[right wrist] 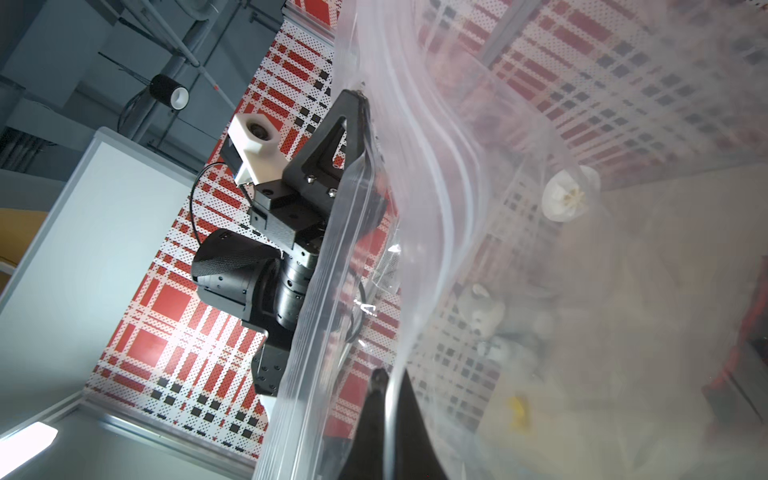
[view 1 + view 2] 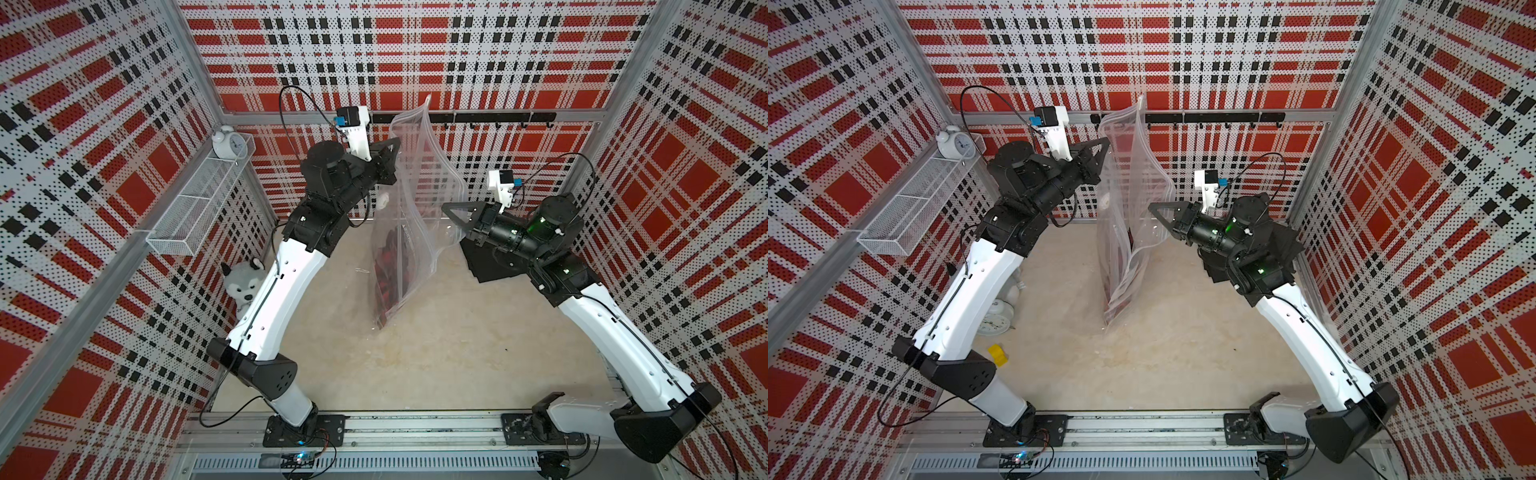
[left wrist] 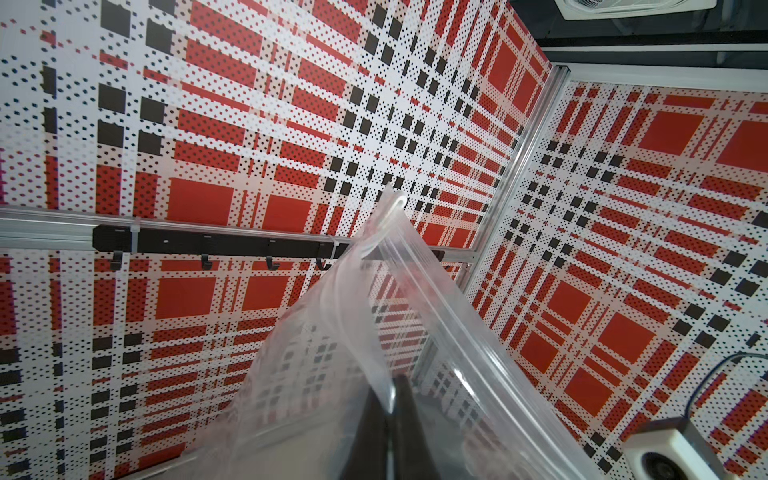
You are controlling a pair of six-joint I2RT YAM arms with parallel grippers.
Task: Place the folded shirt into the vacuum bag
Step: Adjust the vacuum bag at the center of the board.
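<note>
Bag status: I hold the vacuum bag lifted off the worktop, hanging between both arms. Its lowest corner is at or just above the surface; I cannot tell which.

Left pincer: pressed together on the upper rim of the bag. The left wrist view shows film caught between the fingers.

Right pincer: pressed together on the opposite lip, lower down. The mouth looks parted between the two grips. The white valve cap sits on the bag wall near my left arm.

Contents: something red and dark shows in the lower part of the bag. I cannot tell whether it is cloth or a printed insert.

Shirt: it may be the red and dark thing inside the bag, but I cannot tell; the black thing on the worktop under my right forearm is something else.

Progress, as I judge it: the bag is raised and opened. Whether the insertion itself is already done, I cannot tell. If one pincer lets go of the rim, the mouth may sag shut.
</note>
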